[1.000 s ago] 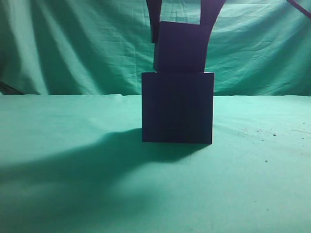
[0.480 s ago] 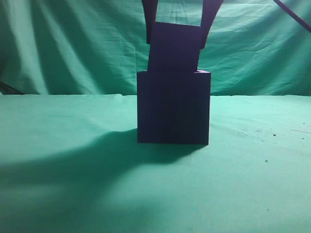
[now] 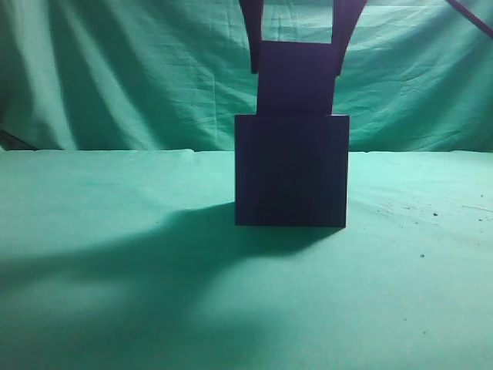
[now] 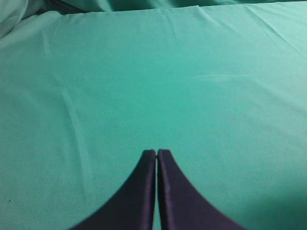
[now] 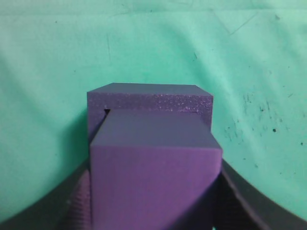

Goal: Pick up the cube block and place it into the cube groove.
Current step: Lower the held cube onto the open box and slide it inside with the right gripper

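- Since a second ago I see the cube groove (image 3: 291,171) and cube block (image 3: 295,77) shifted right.
- Right gripper (image 3: 296,46) clamps the block's side faces — looks light, rigid, matte; left gripper (image 4: 156,154) closed, empty.

A staged lab setup: green cloth (image 3: 115,293) draped over table and backdrop.

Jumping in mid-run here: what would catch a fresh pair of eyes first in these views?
The dark stack at centre of the exterior view: the cube block, pinched by the right gripper from above, sits at the top of the bigger cube groove on the green cloth. The right wrist view shows the block's lower end at the box's opening. The left gripper is shut over bare cloth.
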Robot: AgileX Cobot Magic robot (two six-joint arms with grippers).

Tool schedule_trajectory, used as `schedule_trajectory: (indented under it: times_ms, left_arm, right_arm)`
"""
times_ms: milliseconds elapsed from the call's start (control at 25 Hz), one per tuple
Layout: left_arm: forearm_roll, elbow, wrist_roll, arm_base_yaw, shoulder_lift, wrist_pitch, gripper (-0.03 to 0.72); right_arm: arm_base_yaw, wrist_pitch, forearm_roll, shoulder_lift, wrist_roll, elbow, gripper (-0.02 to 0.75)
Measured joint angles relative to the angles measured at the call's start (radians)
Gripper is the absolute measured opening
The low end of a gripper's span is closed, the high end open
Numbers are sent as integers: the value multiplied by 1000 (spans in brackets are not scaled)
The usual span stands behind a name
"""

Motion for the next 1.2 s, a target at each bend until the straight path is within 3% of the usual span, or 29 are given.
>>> schedule_trajectory:
  times_ms: [680,1200]
  left_arm:
    - [0,0,0,0,0,0,0]
    - [0,0,0,0,0,0,0]
  right_arm:
    - [0,2,44,31,-25,0,438]
    - [0,2,-4,31,-51,0,438]
